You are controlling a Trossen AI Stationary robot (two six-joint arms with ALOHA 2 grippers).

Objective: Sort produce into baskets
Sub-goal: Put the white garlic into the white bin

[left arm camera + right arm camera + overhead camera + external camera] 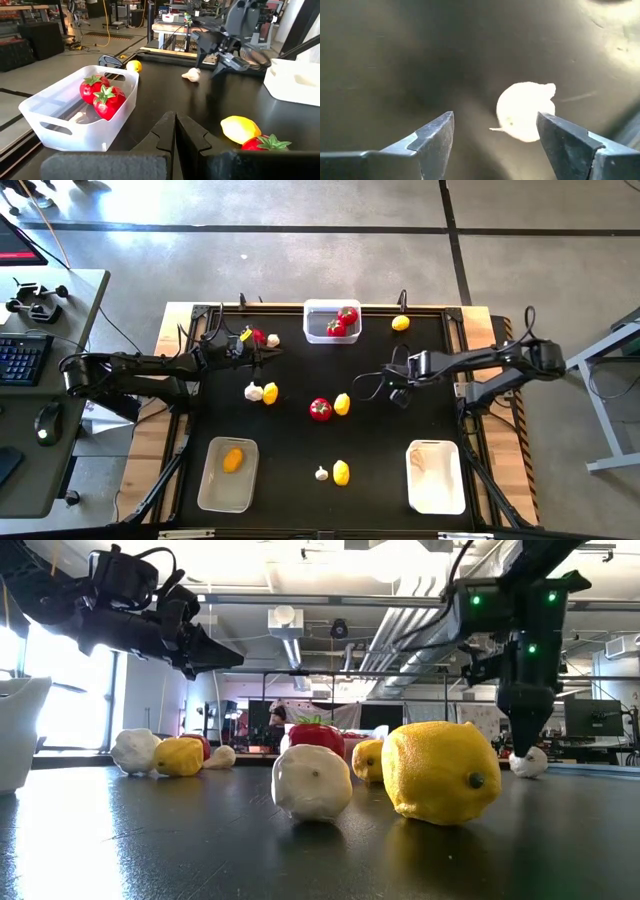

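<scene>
Black matte table surface (pixel 300 440) carries the scattered produce in the high view. A clear basket (pixel 331 321) at the far edge holds two glossy red tomatoes (pixel 342 320); a translucent basket (pixel 228 473) at the near left holds one oval lemon (pixel 232 460); a white basket (pixel 435 476) at the near right appears to hold something pale, though this is hard to confirm. One tomato (pixel 320 409) and a lemon (pixel 342 403) lie at centre. The left gripper (pixel 270 354) sits just beside a small cluster of produce, and the right gripper (pixel 393 385) is right of centre.

Low view: a dimpled yellow lemon (pixel 441 772) and a smooth off-white garlic bulb (pixel 312 781) lie nearest the camera. The right gripper (pixel 522 745) points down over another garlic bulb (pixel 528 762).

Left wrist view: the left fingers (pixel 165 135) are pressed together, holding nothing. The clear basket (pixel 60 115) has rounded corners.

Right wrist view: the right fingers (pixel 437 135) are spread, with the garlic bulb (pixel 525 117) lying on the table between them, nearer one finger.
</scene>
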